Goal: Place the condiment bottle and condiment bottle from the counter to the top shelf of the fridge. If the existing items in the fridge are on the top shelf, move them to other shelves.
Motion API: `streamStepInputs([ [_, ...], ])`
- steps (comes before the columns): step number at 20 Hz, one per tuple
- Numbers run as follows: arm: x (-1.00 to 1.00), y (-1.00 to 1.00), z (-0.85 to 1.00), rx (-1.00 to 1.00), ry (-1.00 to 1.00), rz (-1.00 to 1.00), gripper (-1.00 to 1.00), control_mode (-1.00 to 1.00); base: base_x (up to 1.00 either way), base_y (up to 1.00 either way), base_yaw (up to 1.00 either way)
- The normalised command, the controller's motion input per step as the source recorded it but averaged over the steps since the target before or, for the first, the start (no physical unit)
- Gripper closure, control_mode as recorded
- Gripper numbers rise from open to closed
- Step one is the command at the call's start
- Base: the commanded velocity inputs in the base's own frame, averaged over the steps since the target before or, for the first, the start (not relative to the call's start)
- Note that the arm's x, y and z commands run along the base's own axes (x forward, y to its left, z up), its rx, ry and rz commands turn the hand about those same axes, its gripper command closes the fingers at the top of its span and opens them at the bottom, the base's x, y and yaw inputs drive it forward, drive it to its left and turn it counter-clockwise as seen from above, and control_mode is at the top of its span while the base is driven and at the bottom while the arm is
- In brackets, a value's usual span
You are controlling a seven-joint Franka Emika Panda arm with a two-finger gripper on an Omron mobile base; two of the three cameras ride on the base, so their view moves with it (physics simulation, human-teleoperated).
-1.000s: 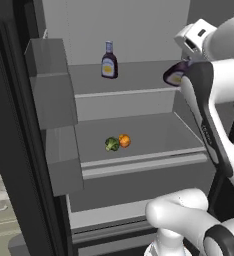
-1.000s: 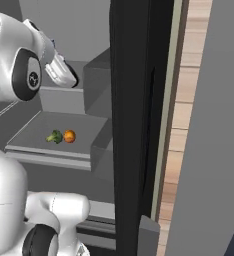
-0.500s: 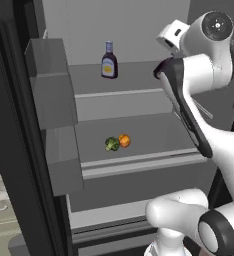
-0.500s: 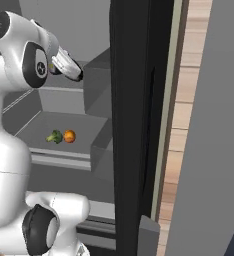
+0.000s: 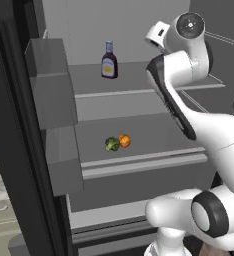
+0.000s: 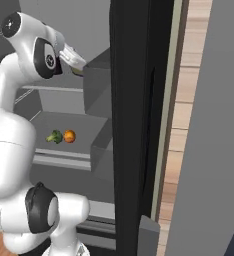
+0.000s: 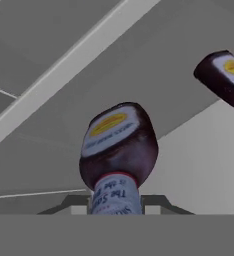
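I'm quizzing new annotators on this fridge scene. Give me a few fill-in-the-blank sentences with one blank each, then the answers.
1. One sauce bottle already stands upright on the ____ shelf of the fridge.
2. The end effector is shut on a second ____ by its neck.
3. The broccoli lies right beside a small ____ vegetable.
4. Those two vegetables rest on the shelf ____ the standing bottle's shelf.

Missing words: top; bottle; orange; below

two condiment bottles (image 7: 118, 145) (image 5: 109, 60), one broccoli floret (image 5: 112, 144), one orange vegetable (image 5: 124, 141), three fridge shelves (image 5: 139, 82)
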Motion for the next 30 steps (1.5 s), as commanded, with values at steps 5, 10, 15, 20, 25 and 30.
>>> streamStepInputs([
  [5,0.36,0.01,-0.33,-0.14,0.06,0.00,1.00,-1.00,0.00,0.00,0.00],
  [10,0.26,0.00,-0.22,-0.15,0.16,0.00,1.00,-1.00,0.00,0.00,0.00],
  [15,0.23,0.00,-0.12,-0.07,0.15,0.00,1.00,-1.00,0.00,0.00,0.00],
  [20,0.17,-0.13,-0.18,0.04,0.12,0.00,1.00,-1.00,0.00,0.00,0.00],
  [25,0.10,-0.06,-0.12,0.05,0.02,0.00,1.00,-1.00,0.00,0.00,0.00],
  [30,0.13,-0.01,-0.02,0.02,0.00,0.00,1.00,-1.00,0.00,0.00,0.00],
])
